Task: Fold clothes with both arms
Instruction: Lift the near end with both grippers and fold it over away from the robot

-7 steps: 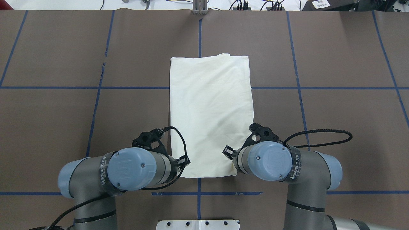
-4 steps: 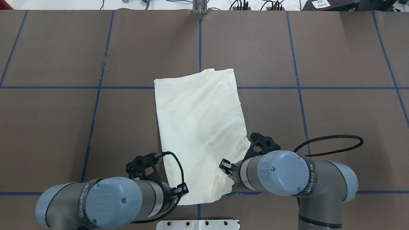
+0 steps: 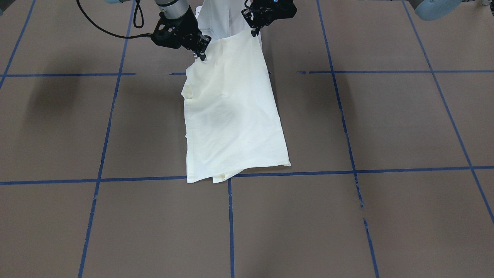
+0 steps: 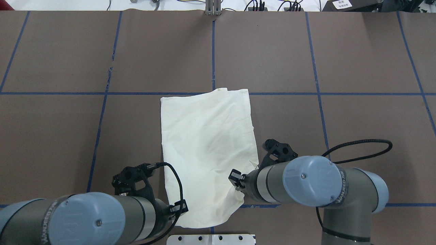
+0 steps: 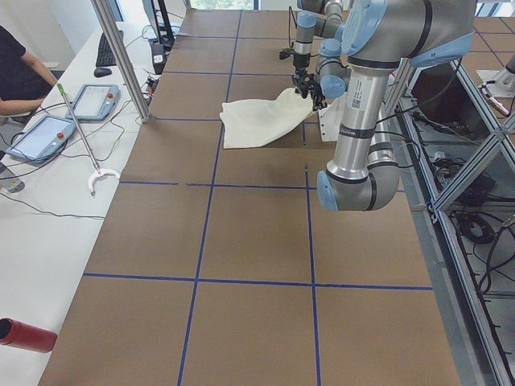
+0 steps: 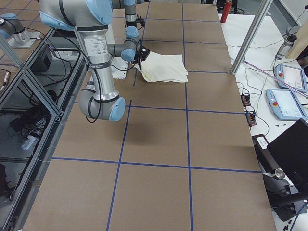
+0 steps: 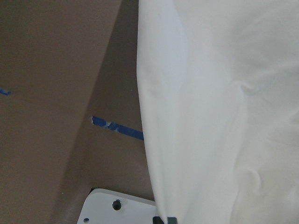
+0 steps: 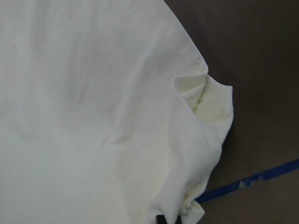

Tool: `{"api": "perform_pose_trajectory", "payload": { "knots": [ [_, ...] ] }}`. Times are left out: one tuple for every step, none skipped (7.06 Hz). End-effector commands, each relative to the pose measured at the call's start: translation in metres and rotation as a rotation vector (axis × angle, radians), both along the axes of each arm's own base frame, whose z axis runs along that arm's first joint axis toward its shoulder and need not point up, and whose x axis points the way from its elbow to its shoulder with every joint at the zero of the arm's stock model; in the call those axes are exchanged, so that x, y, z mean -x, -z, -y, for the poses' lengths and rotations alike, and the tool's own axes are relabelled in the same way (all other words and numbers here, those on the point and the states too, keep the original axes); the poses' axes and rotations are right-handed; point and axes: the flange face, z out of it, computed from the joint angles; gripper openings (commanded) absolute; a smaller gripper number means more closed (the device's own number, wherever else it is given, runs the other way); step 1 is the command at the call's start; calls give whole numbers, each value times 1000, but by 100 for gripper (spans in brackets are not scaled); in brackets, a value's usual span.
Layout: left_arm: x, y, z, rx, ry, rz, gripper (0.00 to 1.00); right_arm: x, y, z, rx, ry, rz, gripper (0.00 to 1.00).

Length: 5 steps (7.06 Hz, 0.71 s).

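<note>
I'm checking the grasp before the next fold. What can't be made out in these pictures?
- T-shirt underside: every view, hidden against the table.
- Left gripper fingers: left wrist view, cut off by bottom edge.
- Right gripper fingers: right wrist view, likewise cut off; too small in side views.

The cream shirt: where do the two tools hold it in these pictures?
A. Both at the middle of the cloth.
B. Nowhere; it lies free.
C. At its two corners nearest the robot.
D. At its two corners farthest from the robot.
C: in the front-facing view the left tool and the right tool each pinch a near corner of the shirt and hold it raised, while its far edge lies on the table.
</note>
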Motion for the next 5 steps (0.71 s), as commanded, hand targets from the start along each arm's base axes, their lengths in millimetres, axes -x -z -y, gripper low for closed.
{"api": "perform_pose_trajectory", "payload": {
  "knots": [
    [2,-4,70,-21,87,37,0,-14,-1,86,-6,-128,40,0],
    [-11,1,130,-12,165,46,0,-11,11,134,12,-169,40,0],
    [-14,-12,181,-31,187,70,0,0,8,181,44,-204,3,0],
    [-2,-26,222,-31,246,81,0,12,8,220,67,-230,-26,0],
    [11,-34,252,-38,267,86,0,33,14,249,85,-247,-57,0]
  ]
}}
